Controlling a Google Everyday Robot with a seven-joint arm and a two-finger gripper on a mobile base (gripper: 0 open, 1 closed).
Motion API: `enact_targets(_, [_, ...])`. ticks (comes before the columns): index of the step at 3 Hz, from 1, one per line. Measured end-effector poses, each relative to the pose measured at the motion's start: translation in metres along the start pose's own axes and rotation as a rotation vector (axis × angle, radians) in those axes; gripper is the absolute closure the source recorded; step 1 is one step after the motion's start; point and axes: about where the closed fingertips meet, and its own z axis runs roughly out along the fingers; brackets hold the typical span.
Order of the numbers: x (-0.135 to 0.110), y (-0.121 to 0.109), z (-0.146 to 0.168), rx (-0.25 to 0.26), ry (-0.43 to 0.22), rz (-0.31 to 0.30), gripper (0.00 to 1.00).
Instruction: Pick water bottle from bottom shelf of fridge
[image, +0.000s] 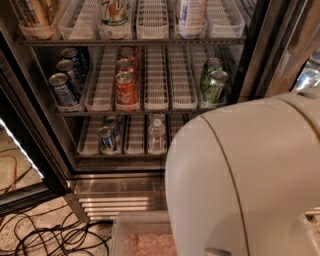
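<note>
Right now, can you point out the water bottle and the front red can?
water bottle (156, 135), camera view, its clear body.
front red can (125, 92), camera view, its label.
gripper: not in view.
</note>
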Motion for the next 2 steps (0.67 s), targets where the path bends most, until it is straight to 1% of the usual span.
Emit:
enact_targets(1, [-0.0025,-0.001,0.0013,0.01,-0.006,0.008,0.26])
enact_targets(2, [-0.0052,-0.0022,0.0024,0.019,-0.014,0.015,0.45])
